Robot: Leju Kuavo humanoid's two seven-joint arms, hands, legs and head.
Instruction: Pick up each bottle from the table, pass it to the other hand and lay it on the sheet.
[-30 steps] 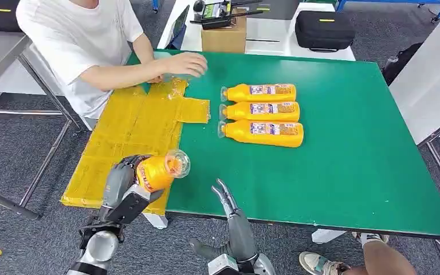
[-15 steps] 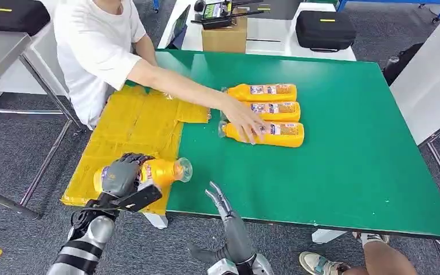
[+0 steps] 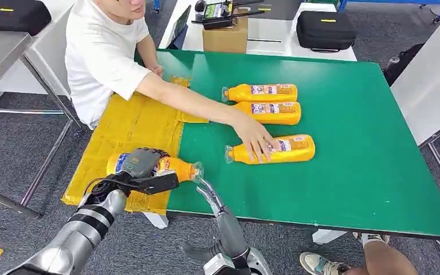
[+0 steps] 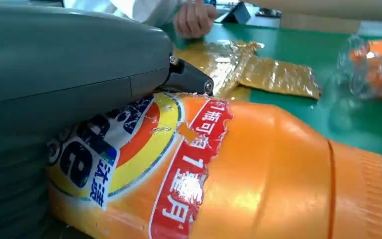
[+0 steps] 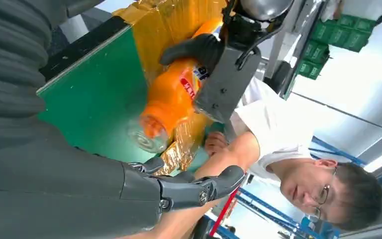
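One orange bottle (image 3: 152, 167) is lying sideways in robot's left hand (image 3: 140, 163) over yellow sheet (image 3: 132, 123), near-left; right hand (image 3: 206, 192) is spread, holding nothing.

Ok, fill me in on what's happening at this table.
The left robot hand holds an orange bottle on its side over the near end of the yellow sheet. The right robot hand is open beside the bottle's cap. A person's hand rests on the nearest of three more bottles lying on the green table.
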